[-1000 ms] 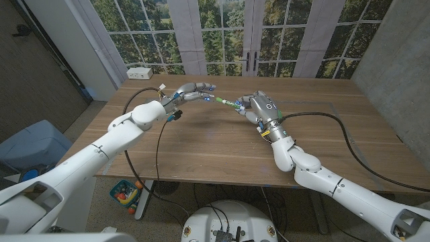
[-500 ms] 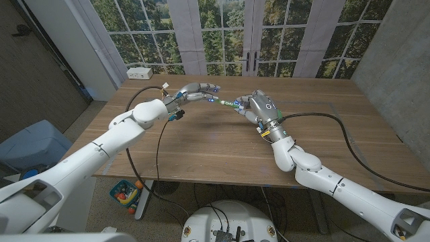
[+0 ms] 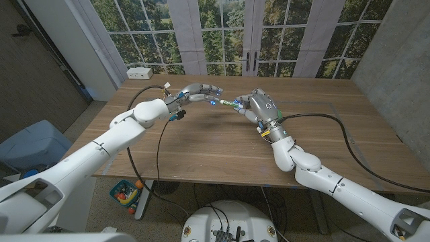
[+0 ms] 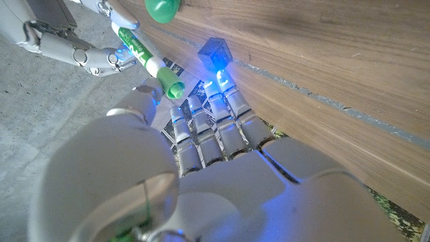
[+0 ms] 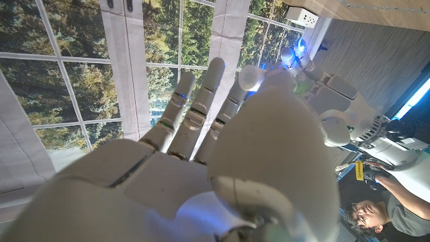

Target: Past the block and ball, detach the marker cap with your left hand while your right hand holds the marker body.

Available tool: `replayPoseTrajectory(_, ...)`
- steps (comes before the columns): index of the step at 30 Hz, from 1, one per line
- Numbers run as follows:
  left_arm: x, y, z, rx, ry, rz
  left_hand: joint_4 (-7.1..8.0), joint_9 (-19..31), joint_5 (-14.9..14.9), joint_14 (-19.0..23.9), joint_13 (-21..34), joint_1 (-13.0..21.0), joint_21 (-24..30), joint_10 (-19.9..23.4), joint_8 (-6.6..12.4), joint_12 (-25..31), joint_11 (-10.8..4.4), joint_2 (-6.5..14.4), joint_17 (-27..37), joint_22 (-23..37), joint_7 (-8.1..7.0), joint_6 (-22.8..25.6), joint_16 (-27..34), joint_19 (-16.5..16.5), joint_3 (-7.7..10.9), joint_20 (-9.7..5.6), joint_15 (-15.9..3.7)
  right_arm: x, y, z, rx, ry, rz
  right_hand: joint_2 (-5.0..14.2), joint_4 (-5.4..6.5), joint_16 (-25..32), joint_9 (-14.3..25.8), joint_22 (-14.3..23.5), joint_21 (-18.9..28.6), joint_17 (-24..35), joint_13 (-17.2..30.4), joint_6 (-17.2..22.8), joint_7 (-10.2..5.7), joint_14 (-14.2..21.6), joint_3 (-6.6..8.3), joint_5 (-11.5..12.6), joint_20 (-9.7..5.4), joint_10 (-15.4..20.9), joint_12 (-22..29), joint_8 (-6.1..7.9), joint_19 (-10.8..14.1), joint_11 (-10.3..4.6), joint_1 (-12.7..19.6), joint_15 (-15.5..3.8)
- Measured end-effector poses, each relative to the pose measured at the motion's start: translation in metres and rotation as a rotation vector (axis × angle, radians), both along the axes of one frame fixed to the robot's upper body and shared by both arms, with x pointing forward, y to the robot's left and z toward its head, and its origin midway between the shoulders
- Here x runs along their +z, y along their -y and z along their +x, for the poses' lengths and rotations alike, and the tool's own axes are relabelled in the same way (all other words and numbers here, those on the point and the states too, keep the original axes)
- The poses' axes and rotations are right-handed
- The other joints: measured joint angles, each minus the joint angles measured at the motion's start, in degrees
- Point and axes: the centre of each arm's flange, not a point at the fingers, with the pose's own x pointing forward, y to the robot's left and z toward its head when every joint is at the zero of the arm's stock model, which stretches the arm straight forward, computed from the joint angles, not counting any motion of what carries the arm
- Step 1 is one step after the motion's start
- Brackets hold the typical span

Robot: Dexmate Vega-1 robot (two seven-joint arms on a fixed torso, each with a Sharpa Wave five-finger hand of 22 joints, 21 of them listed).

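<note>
Cap not off yet: my right hand [image 3: 259, 107] grips green-and-white marker [image 4: 138, 48]; my left hand [image 3: 196, 93] near green cap [image 4: 173, 87], grip unclear.

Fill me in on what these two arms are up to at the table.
The robot is working on uncapping a green and white marker above the wooden table. Its right hand holds the marker body, with the capped end pointing toward the left hand. The left hand's fingertips are right at the green cap, which is still on the marker. In the left wrist view, a small blue block and a green ball sit on the table nearby.
</note>
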Motion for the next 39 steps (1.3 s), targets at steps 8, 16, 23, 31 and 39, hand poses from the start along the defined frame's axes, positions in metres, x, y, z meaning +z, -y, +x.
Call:
replayPoseTrajectory(8, -0.001, 0.002, 0.003, -0.033, -0.022, -0.001, -0.4, 0.3, -0.6, 4.3, 0.0, 4.3, 3.7, 4.6, 0.95, 0.7, -0.08, 3.3, -0.9, 1.0, 4.33, 4.5, 0.4, 3.6, 1.54, -0.12, -0.67, 0.003, -0.001, -0.001, 0.01, 0.021, 0.008, -0.68, 0.51, 0.0, 0.4, 0.0, 0.5, 0.3, -0.1, 0.5, -0.31, 0.0, -0.01, 0.0, -0.14, 0.1, -0.1, -0.43, -0.3, -0.11, 0.7, 0.0)
replayPoseTrajectory(16, -0.002, 0.003, 0.005, -0.067, -0.035, -0.03, -0.82, 1.0, -1.0, 14.3, 0.9, 13.4, 12.1, 15.5, 3.23, 3.1, -0.61, 4.6, 0.5, 4.5, 7.45, 15.3, 4.3, 7.0, 1.68, -0.53, -2.69, 0.006, 0.0, -0.001, 0.018, 0.051, 0.029, -0.96, 0.8, 0.0, 0.4, -0.3, 0.9, 0.3, -0.2, 1.3, -1.13, 0.0, -0.16, 0.0, 0.02, 0.5, -0.8, -0.85, -0.5, -0.1, 1.0, 0.0)
replayPoseTrajectory(23, -0.003, 0.004, 0.004, -0.09, -0.017, -0.107, -0.33, 4.6, -1.2, 17.9, 4.5, 22.0, 25.2, 22.4, 5.18, 6.9, 1.24, 2.5, 4.7, 10.8, 9.41, 21.7, 10.6, 7.8, -1.9, -0.82, 0.95, 0.008, 0.001, -0.002, 0.032, 0.075, 0.06, -0.96, 0.79, 0.0, 0.4, -0.3, 1.4, 0.3, 0.0, 1.4, -1.23, 0.0, -0.16, -0.3, -0.25, 0.5, -1.1, -0.86, -1.0, -0.1, 1.0, 0.0)
replayPoseTrajectory(31, -0.011, 0.004, 0.003, -0.088, -0.005, -0.193, -0.49, 6.3, -0.6, 19.5, 4.5, 25.6, 32.2, 24.8, 5.89, 8.9, 3.7, 1.3, 5.3, 12.7, 11.33, 25.5, 11.8, 7.9, -3.64, -0.71, 2.18, 0.011, 0.003, -0.004, 0.058, 0.085, 0.099, -0.94, 0.8, 0.0, 0.0, -0.2, 2.4, 0.4, -0.1, 1.7, -0.92, 1.6, -0.15, -0.7, -0.25, 0.7, -1.4, -1.41, -1.0, 0.11, 1.0, -0.35)
replayPoseTrajectory(39, -0.008, 0.001, -0.008, -0.051, 0.082, -0.33, -0.68, 5.7, 0.1, 21.3, 4.5, 28.3, 36.4, 28.1, 6.71, 9.0, 4.65, -1.4, 3.4, 13.3, 11.86, 30.1, 11.8, 8.4, -4.84, -0.84, 3.09, 0.01, 0.008, -0.003, 0.073, 0.078, 0.147, -0.55, 1.12, 0.9, 0.2, -0.1, 4.2, 1.1, 0.2, 2.1, -0.48, 3.0, 0.16, -1.3, -0.23, 1.4, -1.4, -1.65, 1.5, 0.12, 0.6, -0.94)
